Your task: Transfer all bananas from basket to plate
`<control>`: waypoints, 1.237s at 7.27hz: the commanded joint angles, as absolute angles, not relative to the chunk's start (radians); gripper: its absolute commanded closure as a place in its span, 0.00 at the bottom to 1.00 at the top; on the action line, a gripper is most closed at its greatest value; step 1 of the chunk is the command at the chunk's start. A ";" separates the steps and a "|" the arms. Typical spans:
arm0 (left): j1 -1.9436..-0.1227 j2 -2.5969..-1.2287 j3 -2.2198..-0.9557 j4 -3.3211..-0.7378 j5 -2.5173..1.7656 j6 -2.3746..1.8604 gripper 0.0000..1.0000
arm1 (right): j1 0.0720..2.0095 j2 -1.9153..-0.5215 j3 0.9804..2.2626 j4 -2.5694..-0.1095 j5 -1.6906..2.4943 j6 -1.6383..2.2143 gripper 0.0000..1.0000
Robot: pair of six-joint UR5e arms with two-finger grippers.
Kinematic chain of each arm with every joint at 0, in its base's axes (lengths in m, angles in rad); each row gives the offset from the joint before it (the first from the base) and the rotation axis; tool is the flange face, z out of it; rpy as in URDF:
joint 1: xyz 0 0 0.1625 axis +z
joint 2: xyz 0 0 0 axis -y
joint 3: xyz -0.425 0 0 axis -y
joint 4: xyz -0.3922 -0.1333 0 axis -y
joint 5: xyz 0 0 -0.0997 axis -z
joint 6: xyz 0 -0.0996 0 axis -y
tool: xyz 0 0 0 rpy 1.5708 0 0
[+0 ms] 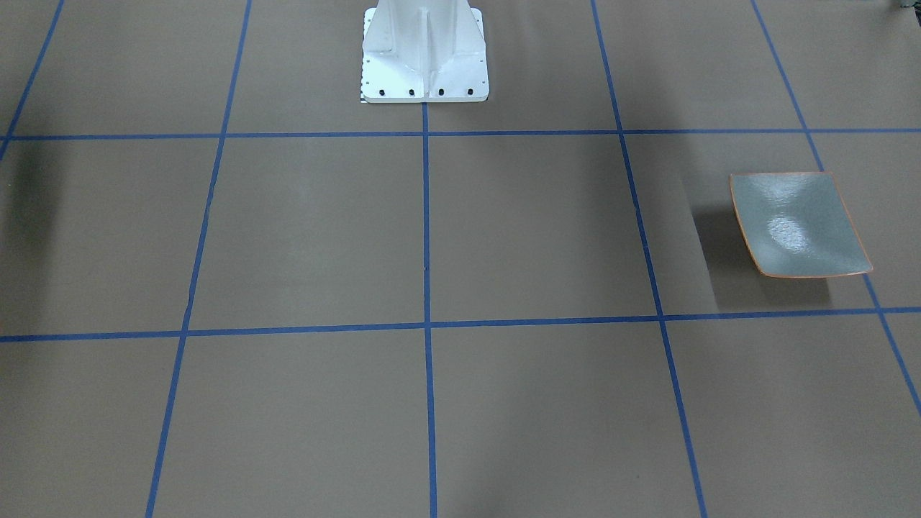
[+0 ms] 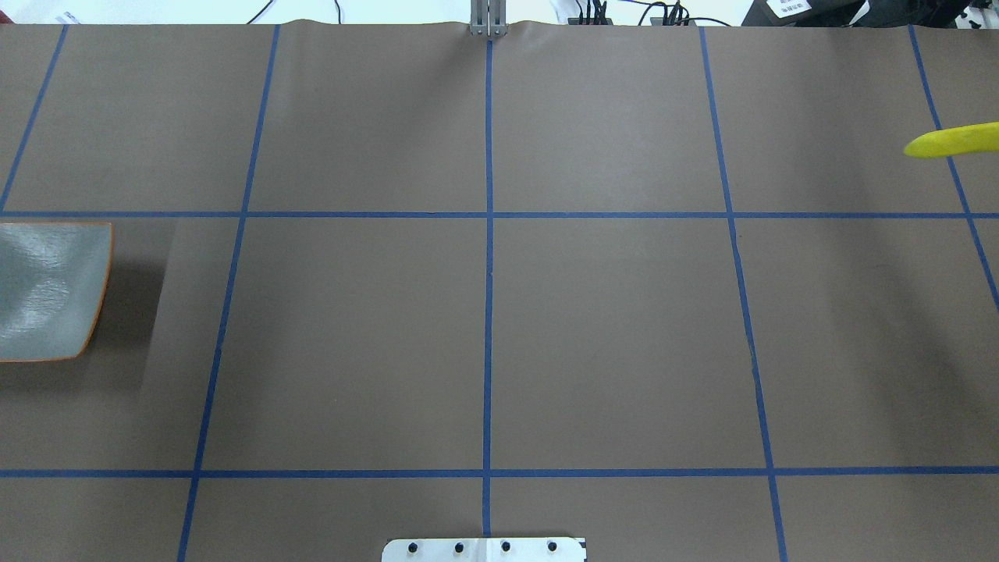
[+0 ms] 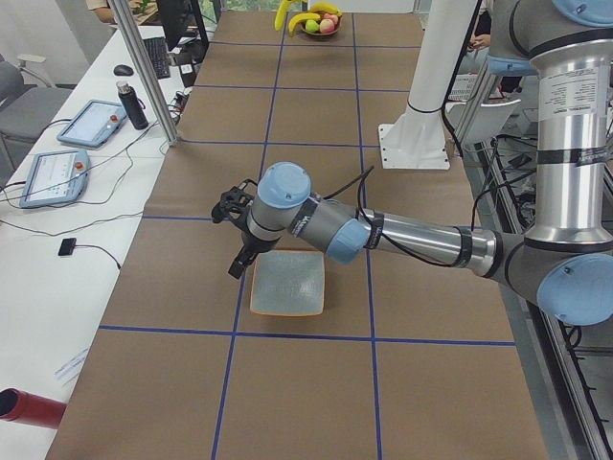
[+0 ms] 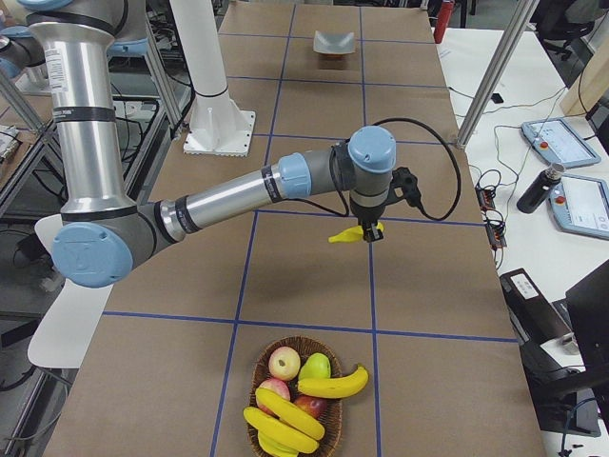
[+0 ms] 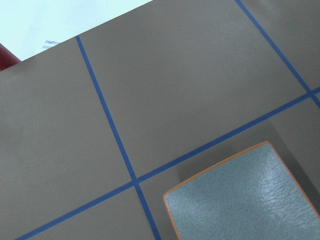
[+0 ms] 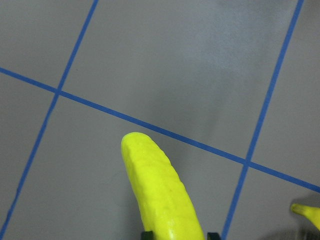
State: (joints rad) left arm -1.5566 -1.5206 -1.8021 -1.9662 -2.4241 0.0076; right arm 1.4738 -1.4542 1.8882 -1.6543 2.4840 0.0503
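Observation:
My right gripper [image 4: 366, 231] is shut on a yellow banana [image 6: 160, 190] and holds it in the air over the brown table, one tape square away from the basket [image 4: 290, 400]. The same banana's tip [image 2: 952, 140] pokes in at the right edge of the overhead view. More bananas [image 4: 333, 384] lie in the wicker basket with apples. The grey-green plate [image 1: 795, 223] sits bare at the table's other end. My left gripper [image 3: 235, 240] hovers beside the plate [image 3: 287, 285]; I cannot tell whether it is open or shut.
The white robot base [image 1: 424, 54] stands at the table's middle edge. A red cylinder [image 3: 29, 407] lies off the table's end past the plate. Tablets [image 4: 561, 138] and a bottle [image 4: 531, 186] rest on the white side table. Metal posts [image 4: 490, 81] rise along that side.

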 commanded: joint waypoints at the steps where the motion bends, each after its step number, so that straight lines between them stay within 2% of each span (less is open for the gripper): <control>1: -1.484 -1.558 -1.767 -2.111 -2.464 -0.063 0.00 | 1.331 -1.395 1.896 -1.420 2.480 0.458 1.00; 5: -1.265 -1.797 -1.802 -2.186 -2.465 -0.751 0.00 | 1.070 -1.214 1.914 -1.200 2.311 1.037 1.00; 6: -1.202 -1.872 -1.807 -2.187 -2.464 -0.949 0.00 | 0.992 -1.186 1.945 -1.192 2.215 1.139 1.00; 7: -1.116 -1.891 -1.851 -2.231 -2.447 -1.156 0.00 | 0.904 -1.140 1.962 -1.192 2.104 1.208 1.00; 9: -1.066 -1.977 -1.885 -2.305 -2.406 -1.564 0.00 | 0.757 -1.056 1.986 -1.192 1.874 1.296 1.00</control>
State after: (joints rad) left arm -1.1033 -1.9264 -1.8653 -2.2661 -2.4346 -1.3211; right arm 0.8518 -1.1042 1.9661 -1.1931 2.0217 1.2397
